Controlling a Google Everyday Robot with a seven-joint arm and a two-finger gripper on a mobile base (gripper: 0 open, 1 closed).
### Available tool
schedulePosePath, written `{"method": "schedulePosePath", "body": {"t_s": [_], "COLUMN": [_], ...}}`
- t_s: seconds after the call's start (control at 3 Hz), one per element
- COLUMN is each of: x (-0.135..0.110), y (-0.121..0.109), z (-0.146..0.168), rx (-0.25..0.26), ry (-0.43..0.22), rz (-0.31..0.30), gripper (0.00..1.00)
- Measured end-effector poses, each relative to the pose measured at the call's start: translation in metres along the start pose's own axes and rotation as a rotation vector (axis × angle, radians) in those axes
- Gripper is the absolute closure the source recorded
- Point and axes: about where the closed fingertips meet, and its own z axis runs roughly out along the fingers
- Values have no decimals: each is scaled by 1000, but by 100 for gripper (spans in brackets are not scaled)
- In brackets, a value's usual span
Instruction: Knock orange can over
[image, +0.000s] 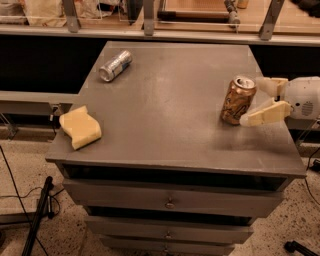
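The orange can (237, 101), dented orange-gold with a silver top, stands upright near the right edge of the grey cabinet top (175, 100). My gripper (251, 102) comes in from the right at the can's height. It is open, with its pale fingers (265, 114) spread on the can's right side. The upper finger is by the can's rim and the lower one reaches its base. The lower fingertip looks to be touching or almost touching the can.
A silver-grey can (115, 65) lies on its side at the back left of the top. A yellow sponge (80, 126) lies near the front left edge. Drawers (170, 202) are below. Rails and shelving (150, 20) run behind the cabinet.
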Motion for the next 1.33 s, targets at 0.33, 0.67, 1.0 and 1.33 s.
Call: {"method": "schedulePosePath", "body": {"t_s": [0.33,0.67,1.0,1.33], "x": [-3,-9,-12,-14], "y": [-1,-4,-2,0], "z": [3,11,16,20], "rx": [-6,-10,-3,-4], "ry": [-52,-238,-356,-378], "rz": [-42,-132,-240,-287], "gripper": [0,0,0,0]}}
